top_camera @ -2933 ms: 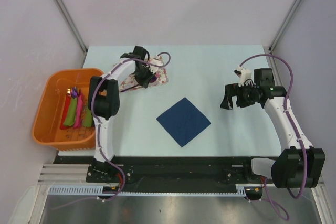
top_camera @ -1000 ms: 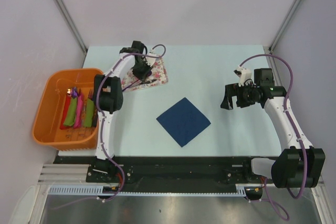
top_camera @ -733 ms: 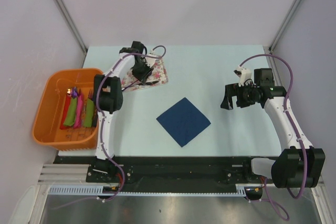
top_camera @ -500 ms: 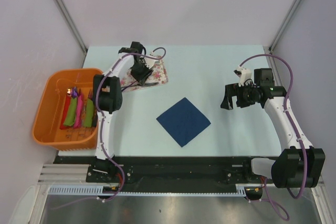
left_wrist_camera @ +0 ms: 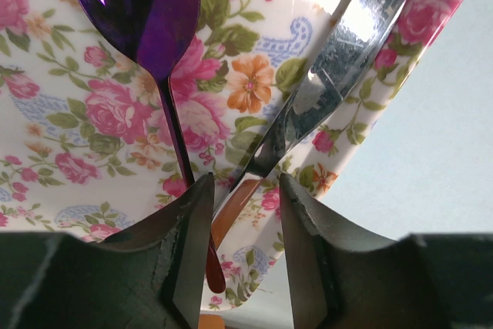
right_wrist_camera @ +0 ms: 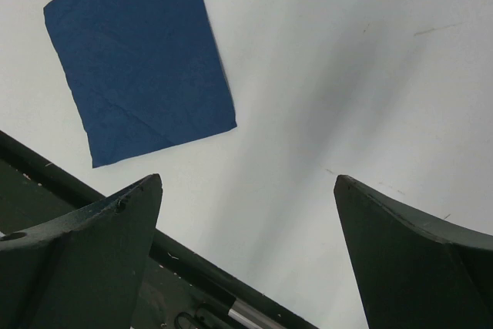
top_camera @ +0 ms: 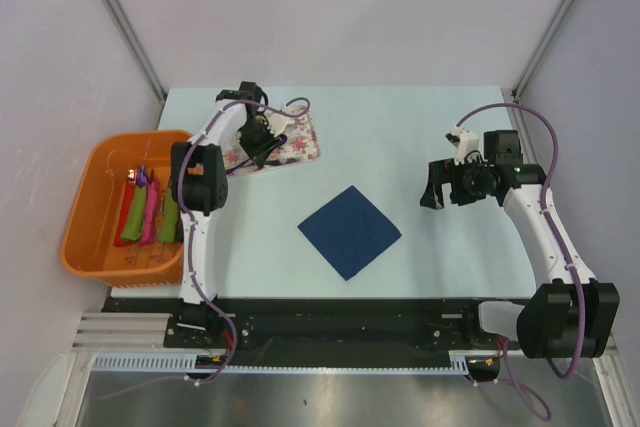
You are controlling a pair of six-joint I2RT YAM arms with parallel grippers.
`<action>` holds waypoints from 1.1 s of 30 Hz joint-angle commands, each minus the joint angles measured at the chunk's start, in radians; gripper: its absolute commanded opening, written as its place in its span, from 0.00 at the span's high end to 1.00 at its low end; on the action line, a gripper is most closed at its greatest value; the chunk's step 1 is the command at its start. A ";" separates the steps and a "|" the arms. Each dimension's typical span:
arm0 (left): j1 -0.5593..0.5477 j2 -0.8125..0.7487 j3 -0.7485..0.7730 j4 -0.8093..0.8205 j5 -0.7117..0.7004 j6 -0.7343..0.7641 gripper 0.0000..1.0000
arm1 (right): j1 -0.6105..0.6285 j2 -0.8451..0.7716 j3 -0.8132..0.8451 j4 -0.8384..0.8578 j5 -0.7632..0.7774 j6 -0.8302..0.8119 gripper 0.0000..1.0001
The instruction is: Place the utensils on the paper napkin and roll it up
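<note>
This is a robotics lab test cell. A flat pale blue tabletop (top_camera: 420,247) stands boxed in by plain white panel walls (top_camera: 350,7) set in bare aluminium frame posts (top_camera: 118,17). Two white-and-black jointed robot arms, the left arm (top_camera: 195,247) and the right arm (top_camera: 540,227), are bolted to a black metal rail (top_camera: 350,319) along the table's near edge, with purple cables (top_camera: 510,104) looped over them. Nearer still run a toothed white strip (top_camera: 300,367) and a brushed steel sheet (top_camera: 330,402). The few props are laid out like test pieces: an orange plastic basket (top_camera: 140,137) at the left, a floral-patterned rectangular tray (top_camera: 300,142) at the far left of the table, and a dark navy-blue square paper napkin (top_camera: 350,232) in the middle.
</note>
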 commanded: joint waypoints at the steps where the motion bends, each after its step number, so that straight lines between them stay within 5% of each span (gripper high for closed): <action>1: 0.004 -0.062 -0.012 -0.023 -0.010 0.098 0.56 | -0.003 -0.009 0.017 0.002 -0.015 -0.013 0.00; 7: -0.004 -0.058 -0.044 0.032 -0.012 0.141 0.57 | -0.003 -0.008 0.016 0.002 -0.010 -0.013 0.00; 17: -0.053 -0.125 -0.314 0.241 -0.096 0.230 0.67 | -0.003 0.001 0.013 0.004 -0.001 -0.019 0.00; 21: -0.056 -0.111 -0.321 0.241 -0.093 0.244 0.71 | -0.003 0.003 0.014 0.004 -0.001 -0.019 0.00; 29: -0.056 -0.111 -0.236 0.195 -0.032 0.212 0.99 | -0.003 0.000 0.014 0.005 0.001 -0.017 0.00; 33: -0.054 -0.134 -0.174 0.174 0.017 0.172 1.00 | -0.003 -0.003 0.014 0.005 -0.002 -0.016 0.00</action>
